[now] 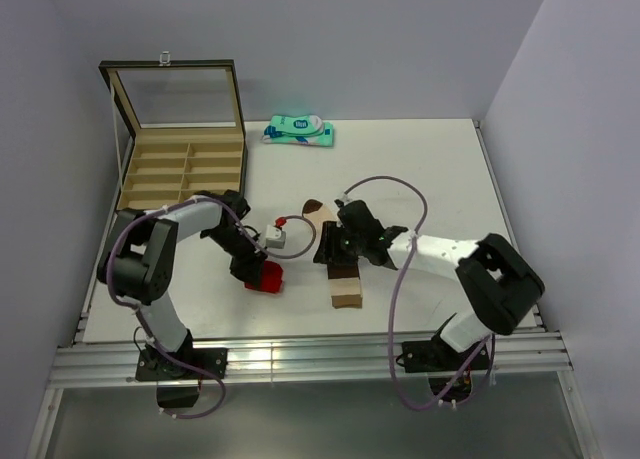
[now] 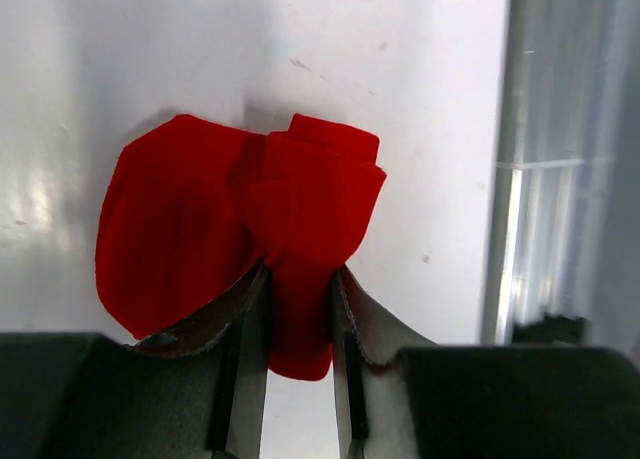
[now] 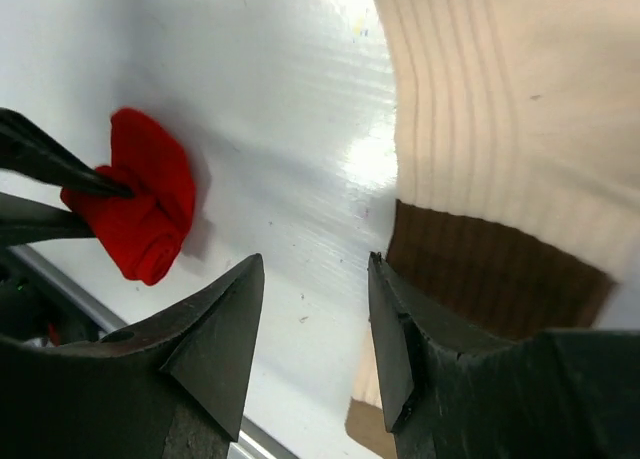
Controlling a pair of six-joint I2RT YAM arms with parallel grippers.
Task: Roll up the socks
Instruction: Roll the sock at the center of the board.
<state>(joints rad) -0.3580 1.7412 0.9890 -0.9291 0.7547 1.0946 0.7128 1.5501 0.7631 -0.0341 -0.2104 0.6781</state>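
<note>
Left wrist: gripper (image 2: 300, 279) half-closed on sock (image 2: 190, 229)

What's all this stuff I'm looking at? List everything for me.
red sock: one, red, bunched up, near left of centre
beige sock: one, cream with brown bands, lying flat, centre
packet: one, teal and white, far edge
compartment box: one, tan wood, lid raised, far left corner
table: one, white
left gripper: one, black, pinching the red sock
right gripper: one, black, open, beside the beige sock
</note>
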